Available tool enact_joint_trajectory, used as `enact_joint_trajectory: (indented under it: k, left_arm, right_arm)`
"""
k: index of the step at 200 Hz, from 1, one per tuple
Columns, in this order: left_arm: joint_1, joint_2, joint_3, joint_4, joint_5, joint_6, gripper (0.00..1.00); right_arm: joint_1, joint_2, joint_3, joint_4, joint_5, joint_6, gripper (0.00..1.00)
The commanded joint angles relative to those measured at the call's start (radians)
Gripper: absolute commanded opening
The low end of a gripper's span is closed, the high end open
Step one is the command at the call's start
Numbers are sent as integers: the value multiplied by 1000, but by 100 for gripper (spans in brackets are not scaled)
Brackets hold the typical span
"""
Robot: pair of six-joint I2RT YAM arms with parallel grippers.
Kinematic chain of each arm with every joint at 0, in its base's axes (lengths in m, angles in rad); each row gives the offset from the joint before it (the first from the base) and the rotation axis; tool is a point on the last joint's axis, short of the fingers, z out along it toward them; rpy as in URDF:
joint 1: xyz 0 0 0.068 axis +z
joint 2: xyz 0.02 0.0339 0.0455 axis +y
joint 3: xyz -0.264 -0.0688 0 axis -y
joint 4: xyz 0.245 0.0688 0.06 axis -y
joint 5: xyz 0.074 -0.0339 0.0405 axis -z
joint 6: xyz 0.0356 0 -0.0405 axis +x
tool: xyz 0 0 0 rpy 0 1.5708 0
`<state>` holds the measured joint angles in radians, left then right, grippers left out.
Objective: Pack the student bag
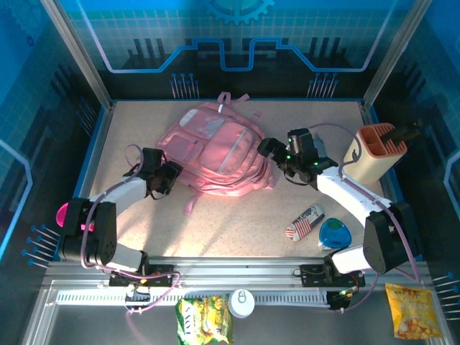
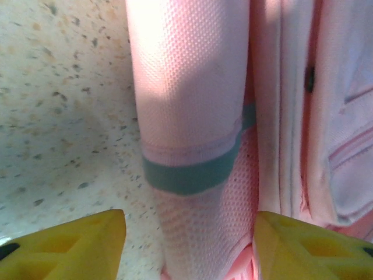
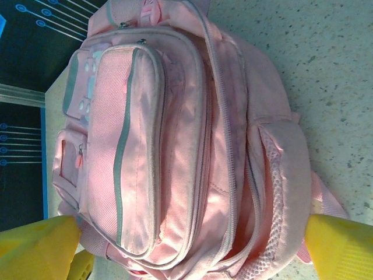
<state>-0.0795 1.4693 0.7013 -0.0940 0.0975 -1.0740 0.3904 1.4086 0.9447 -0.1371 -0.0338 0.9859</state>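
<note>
Top external view: the speckled table is bounded by a blue rim, with metal frame posts at the back corners. Bare surface is seen in front of the student bag, between the two arms, and in the back left corner. The bag lies front pockets up at mid-table, towards the back, its top loop close to the back edge.

The left gripper is set at the bag's near left side. In the left wrist view its yellow fingers are held partly apart, astride a pink mesh strap with a grey band; a gap of table is seen beside one finger, and nothing is gripped. The right gripper is held at the bag's right edge, spread as wide as it goes and empty.

One bag, one beige-and-orange pen holder, one flag-printed can and one blue round object are counted. Two snack packets and one white round item lie beyond the near rail.
</note>
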Motion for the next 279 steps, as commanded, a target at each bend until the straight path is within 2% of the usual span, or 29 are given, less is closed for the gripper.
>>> enact_joint_trajectory:
  k: [1,49,80,95,124,178,206,239,279]
  left_arm:
    - [9,55,16,87,64,-41,53]
    - [6,92,28,105,95,-54,25]
    - [-4,69,41,94,123,-46,6]
    - [-16,54,48,81,134,-42,0]
    - [-51,36,77,58,161,-35,0]
    - [-150,69,145,64,203,-51,0]
    - [-184,104,180,65,221,-61,0]
    - [-205,134,204,77,231,-69,0]
    - [-216,160,235,85,242,-78,0]
  right_arm:
    - [28,27,30,36,-43,-5,100]
    - [74,153,86,49,-150,-32,97]
    - [78,288,175,30,-263,-61,88]
    - [76,339,216,4,-283,-87,86]
    - [59,406,283,-48,-264,-152,83]
    - [-35,528,454,-177,-235,-293,78]
    - [-49,428,430,-176,-205,-328,80]
    - [-31,273,349,-242,-63,-363,85]
    - [71,159,239,-252,33,-394,82]
